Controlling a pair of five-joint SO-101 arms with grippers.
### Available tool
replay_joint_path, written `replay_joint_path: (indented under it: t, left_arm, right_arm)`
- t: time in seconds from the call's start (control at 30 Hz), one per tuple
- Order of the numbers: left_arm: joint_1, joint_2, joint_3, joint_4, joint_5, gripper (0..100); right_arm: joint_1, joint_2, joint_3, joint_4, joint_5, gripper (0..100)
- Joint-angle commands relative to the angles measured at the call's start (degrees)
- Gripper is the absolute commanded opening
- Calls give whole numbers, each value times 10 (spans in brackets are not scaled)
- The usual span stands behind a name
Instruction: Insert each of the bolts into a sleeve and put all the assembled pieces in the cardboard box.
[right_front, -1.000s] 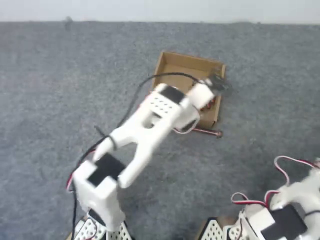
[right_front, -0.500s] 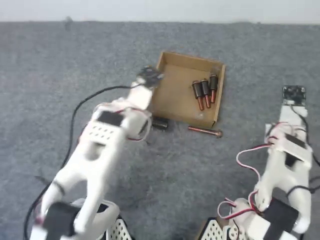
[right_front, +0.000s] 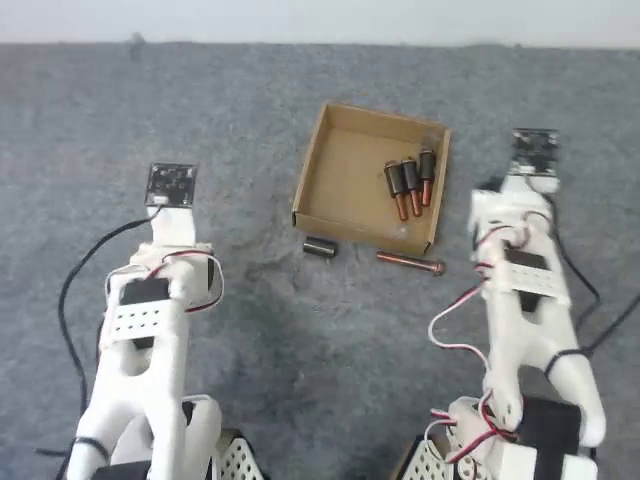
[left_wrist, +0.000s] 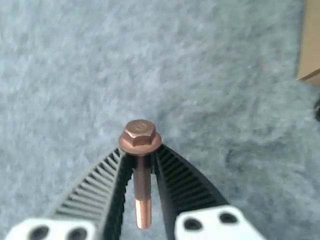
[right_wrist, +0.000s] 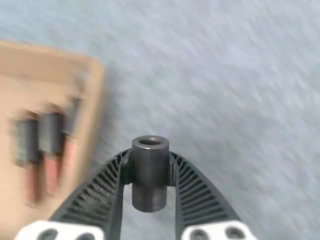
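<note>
Copper-and-black assemblies mark the progress: three assembled bolt-and-sleeve pieces (right_front: 410, 186) already lie side by side inside the brown cardboard box (right_front: 340, 190), which sits between the two pincers, nearer the right one. The left pincer (left_wrist: 140, 152) is clenched on a copper hex-head bolt (left_wrist: 141, 137), gripped by the shank just under the head, with the threaded end pointing back toward the wrist. The right pincer (right_wrist: 149, 159) is clamped around a black cylindrical metal sleeve (right_wrist: 149, 175), its open bore facing away from the wrist. The two held parts are well apart and not yet joined. A second black sleeve (right_front: 320, 247) and a second copper bolt (right_front: 410, 263) lie loose on the grey carpet (right_front: 300, 350), just outside the box wall that faces the arms, between the pincers. By this reading, two pairs remain to be mated and boxed: the pair in hand and the pair on the carpet. Compared with half a second earlier, the left arm has drawn away from the box's edge to a place well off to its side, and the right arm has swung nearer to the box's other side. A full second earlier the left arm was stretched over the box. Box contents and the loose parts are unmoved.
</note>
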Motion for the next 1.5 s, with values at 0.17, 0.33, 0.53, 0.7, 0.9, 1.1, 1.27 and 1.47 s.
replay_joint_path:
  t: [0.17, 0.33, 0.53, 0.7, 0.9, 1.1, 1.27, 1.47]
  left_arm:
    - [-18, -28, 23, -50, 15, 13]
    - [-18, -31, 33, -70, 15, 13]
    - [-18, -31, 35, -74, 15, 13]
    - [-18, -31, 35, -74, 13, 13]
    - [-18, -31, 35, -75, 12, 13]
    - [-18, -29, 36, -91, 14, 13]
    - [-18, -28, 36, -90, 14, 13]
    - [-18, -28, 36, -90, 14, 13]
  right_arm:
    - [-144, -30, -9, -126, -58, 9]
    - [-200, -7, -11, -195, -57, 9]
    - [-246, 92, -12, -417, -57, 10]
    - [-261, 182, -33, -542, -55, 10]
    - [-261, 274, -62, -603, -54, 10]
    - [-275, 315, 3, -759, -53, 10]
    - [-290, 314, 85, -855, -52, 10]
    - [-300, 314, 173, -944, -18, 10]
